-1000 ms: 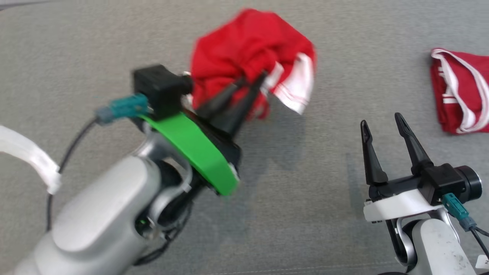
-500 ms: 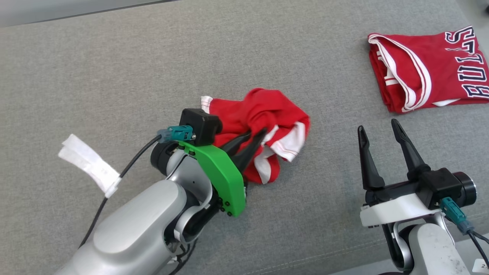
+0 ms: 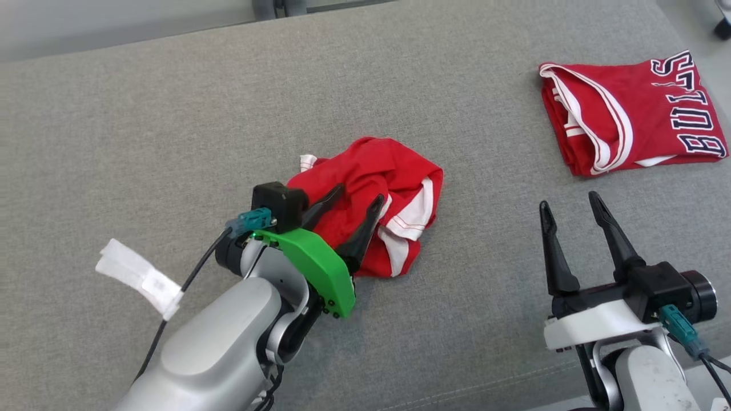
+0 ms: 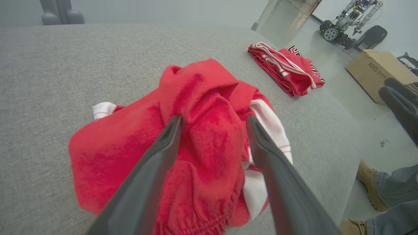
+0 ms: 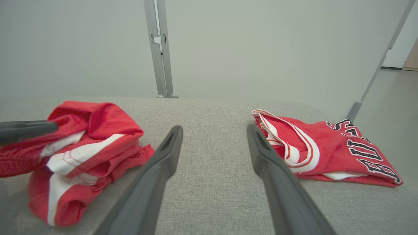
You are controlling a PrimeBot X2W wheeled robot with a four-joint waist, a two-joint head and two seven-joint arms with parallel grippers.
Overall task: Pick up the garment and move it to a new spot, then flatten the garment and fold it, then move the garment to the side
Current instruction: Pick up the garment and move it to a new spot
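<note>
- Our left arm reaches forward and inward over the grey padded surface (image 3: 171, 114), with the green wrist plate tipped downward.
- The left gripper (image 3: 360, 192) angles down onto the crumpled red garment (image 3: 400, 171). Its fingers are spread wide, and a raised fold of cloth lies loose between them, not pinched.
- The garment sits bunched under and just ahead of those fingertips. Its white trim panels lie off their right side.
- Our right arm sits low and close to us. The right gripper (image 3: 568, 200) points forward with its fingers wide apart and nothing between them.
- A folded red jersey (image 3: 628, 114) lies ahead and to the right of the right gripper, well apart from it. Dark white-edged letters on it read "BULLS".
- In the left wrist view, a cardboard box (image 4: 375, 71) stands far to the right of the left gripper. We cannot read its dark print.
- We see no readable writing on the white tag (image 3: 140, 277) on the left arm's cable.
</note>
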